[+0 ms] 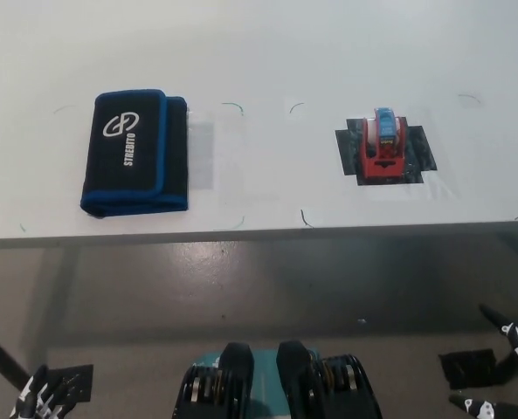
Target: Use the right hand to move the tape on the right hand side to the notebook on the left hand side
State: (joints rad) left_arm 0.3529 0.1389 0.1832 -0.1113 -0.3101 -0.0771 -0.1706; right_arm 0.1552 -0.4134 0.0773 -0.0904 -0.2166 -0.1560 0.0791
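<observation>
I see the tape [383, 145], a red dispenser, sitting on a dark patch [418, 148] on the right half of the white table [276, 52], its long axis running near to far. My right hand [512, 367] hangs low at the near right edge, below the table, so the tape lies far and slightly left of it. Its fingers look spread, holding nothing. The notebook [134, 153], black with blue trim, lies well apart on the left. My left hand [40, 397] rests at the near left; I cannot tell its state.
</observation>
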